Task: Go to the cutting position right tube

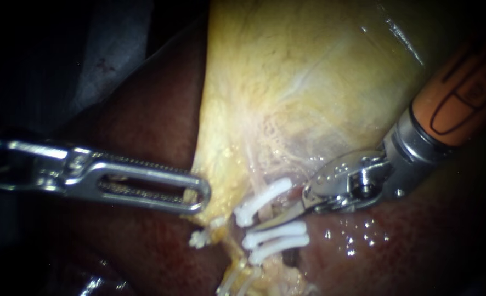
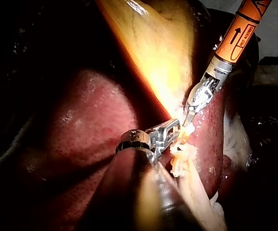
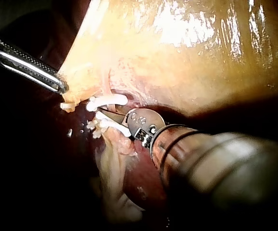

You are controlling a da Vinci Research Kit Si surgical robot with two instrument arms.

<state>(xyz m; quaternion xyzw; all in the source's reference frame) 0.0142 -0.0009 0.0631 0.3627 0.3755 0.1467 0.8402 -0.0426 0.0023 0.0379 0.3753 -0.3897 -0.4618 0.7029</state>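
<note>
The only printing is on the orange sleeve (image 1: 459,93) on the shaft of my right instrument (image 1: 266,223), at about two o'clock in the endoscope view. It consists of dark outlined shapes and fine lines, none legible there as a word, brand or number. The left wrist view shows the same orange sleeve (image 2: 240,33) with dark printed marks, among them an arrow and "REF" with a number. Nothing else in any view can be read.

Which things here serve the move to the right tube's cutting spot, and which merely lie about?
In use: right instrument, clips, left instrument gripping gallbladder.
Lying about: liver, grey cloth.
</note>
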